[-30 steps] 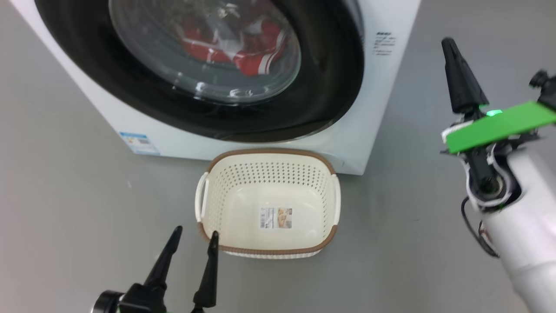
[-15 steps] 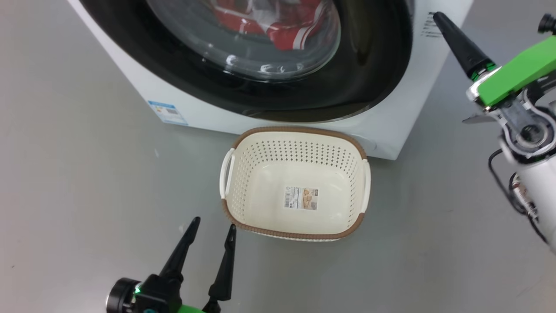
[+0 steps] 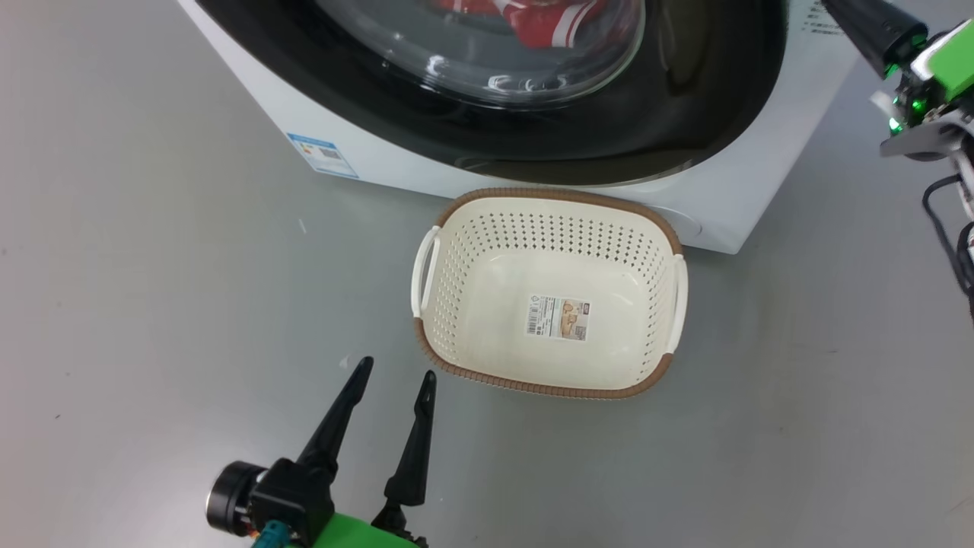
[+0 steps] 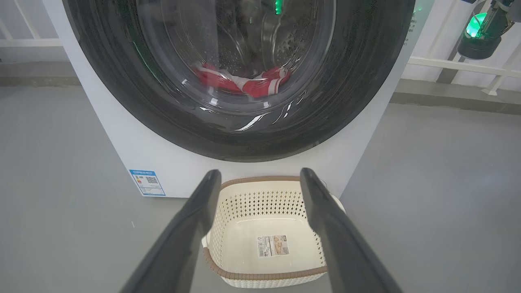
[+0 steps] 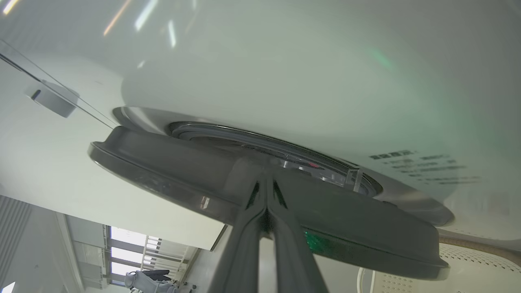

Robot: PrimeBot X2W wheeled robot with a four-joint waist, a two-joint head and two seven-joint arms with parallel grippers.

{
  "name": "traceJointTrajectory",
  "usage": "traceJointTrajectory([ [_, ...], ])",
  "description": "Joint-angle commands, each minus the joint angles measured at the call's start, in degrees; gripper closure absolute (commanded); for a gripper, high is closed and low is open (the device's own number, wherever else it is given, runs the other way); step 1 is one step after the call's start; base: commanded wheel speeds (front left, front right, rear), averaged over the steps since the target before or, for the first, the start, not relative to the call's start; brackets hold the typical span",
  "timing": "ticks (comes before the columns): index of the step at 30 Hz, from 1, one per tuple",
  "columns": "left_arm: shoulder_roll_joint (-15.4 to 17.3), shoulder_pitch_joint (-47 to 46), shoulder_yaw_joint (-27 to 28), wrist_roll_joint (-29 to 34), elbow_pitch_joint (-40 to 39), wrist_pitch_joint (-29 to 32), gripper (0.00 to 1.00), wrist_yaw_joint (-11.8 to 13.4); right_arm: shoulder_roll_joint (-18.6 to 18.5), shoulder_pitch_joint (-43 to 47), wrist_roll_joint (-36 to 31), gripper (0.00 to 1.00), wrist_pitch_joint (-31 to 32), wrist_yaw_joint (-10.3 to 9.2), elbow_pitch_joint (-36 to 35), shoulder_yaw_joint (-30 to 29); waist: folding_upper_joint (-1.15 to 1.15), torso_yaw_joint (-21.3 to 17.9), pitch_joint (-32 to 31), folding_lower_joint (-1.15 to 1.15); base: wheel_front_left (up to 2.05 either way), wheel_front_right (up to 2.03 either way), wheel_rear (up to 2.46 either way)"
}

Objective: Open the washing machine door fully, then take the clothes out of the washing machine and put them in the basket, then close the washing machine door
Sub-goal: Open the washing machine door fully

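Door-opening step: the right gripper, fingers pressed together, points at the round glossy black-rimmed washing machine door just ahead. Next it must hook the rim and pull. The left gripper is spread, empty.

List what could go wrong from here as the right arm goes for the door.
1. The shut right gripper has its fingertips at the glossy rim of the washing machine door; they could slip off rather than pull it open.
2. The basket sits close against the washing machine, below the door; a reaching arm might knock it away.
3. The open left gripper hovers near the basket's near left corner; a forward move could nudge it.
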Motion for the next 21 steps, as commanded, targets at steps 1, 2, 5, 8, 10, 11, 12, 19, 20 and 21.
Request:
traceJointTrajectory([
  [1, 0.46, -1.37, 1.37, -0.55, -1.30, -0.69, 0.00, 0.62, 0.20, -1.44, 1.07, 1.00, 1.01, 0.37, -0.31, -0.36, 0.00, 0.67, 0.68, 0.00, 0.00, 0.00, 0.00],
  [2, 0.46, -1.56, 1.20, -0.68, -1.28, -0.69, 0.00, 0.64, 0.03, -2.03, 1.17, 1.00, 1.86, 0.37, 0.59, -0.44, 0.00, 0.90, 0.93, 0.00, 0.00, 0.00, 0.00],
  [5, 0.46, -1.98, 0.87, -1.22, -1.17, -0.69, 0.00, 0.74, -0.49, -3.65, 0.02, 1.00, 3.24, 0.37, 2.62, 0.09, 0.00, 1.43, 1.47, 0.00, 0.00, 0.00, 0.00],
  [8, 0.46, -2.21, 0.60, -1.56, -1.13, -0.69, 0.00, 0.83, 0.00, -5.14, -0.38, 1.00, 4.01, 0.37, 3.71, 0.18, 0.00, 1.69, 1.99, 0.00, 0.00, 0.00, 0.00],
  [10, 0.46, -2.38, 0.33, -1.72, -1.13, -0.69, 0.00, 0.90, 0.20, -5.87, -0.74, 1.00, 4.50, 0.37, 4.14, 0.31, 0.00, 1.88, 2.31, 0.00, 0.00, 0.00, 0.00],
  [11, 0.46, -2.48, 0.19, -1.81, -1.14, -0.69, 0.00, 0.95, 0.26, -6.17, -0.90, 1.00, 4.85, 0.37, 4.32, 0.41, 0.00, 1.97, 2.44, 0.00, 0.00, 0.00, 0.00],
  [12, 0.46, -2.58, 0.05, -1.90, -1.15, -0.69, 0.00, 0.99, 0.33, -6.41, -1.03, 1.00, 5.07, 0.37, 4.51, 0.44, 0.00, 2.04, 2.55, 0.00, 0.00, 0.00, 0.00],
  [19, 0.46, -3.03, -0.56, -2.36, -1.19, -0.69, 0.00, 1.33, 0.83, -6.85, -1.49, 1.00, 7.26, 0.37, 5.33, 0.78, 0.00, 2.37, 2.51, 0.00, 0.00, 0.00, 0.00],
  [20, 0.46, -3.03, -0.56, -2.36, -1.19, -0.69, 0.00, 1.33, 0.83, -6.85, -1.49, 1.00, 7.26, 0.37, 5.33, 0.78, 0.00, 2.37, 2.51, 0.00, 0.00, 0.00, 0.00],
  [21, 0.46, -3.07, -0.61, -2.39, -1.19, -0.69, 0.00, 1.38, 0.94, -6.68, -1.39, 1.00, 7.87, 0.37, 5.31, 0.86, 0.00, 2.39, 2.42, 0.00, 0.00, 0.00, 0.00],
])
